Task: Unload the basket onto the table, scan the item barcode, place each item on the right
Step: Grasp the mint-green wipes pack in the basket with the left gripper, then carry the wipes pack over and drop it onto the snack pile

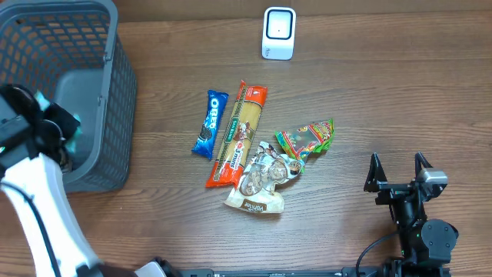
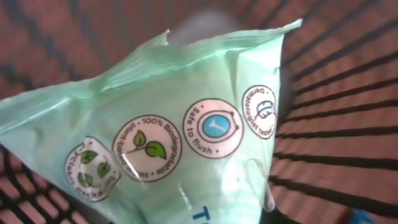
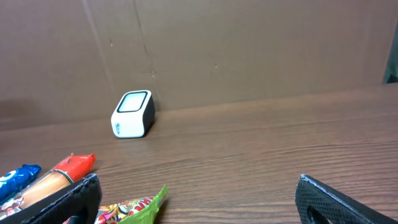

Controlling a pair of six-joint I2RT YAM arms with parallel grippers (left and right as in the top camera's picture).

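A pale green wipes packet with round eco badges fills the left wrist view, and the basket's dark mesh shows behind it. My left gripper reaches down inside the grey basket at the far left and is shut on this packet. The fingers cover most of the packet, and only teal edges show from above. No barcode shows on the visible side. The white scanner stands at the back centre, also visible as a scanner in the right wrist view. My right gripper rests open near the front right, holding nothing.
In the middle of the table lie a blue Oreo pack, a long orange pasta pack, a green candy bag and a silvery snack bag. The candy bag's tip lies just ahead of my right gripper.
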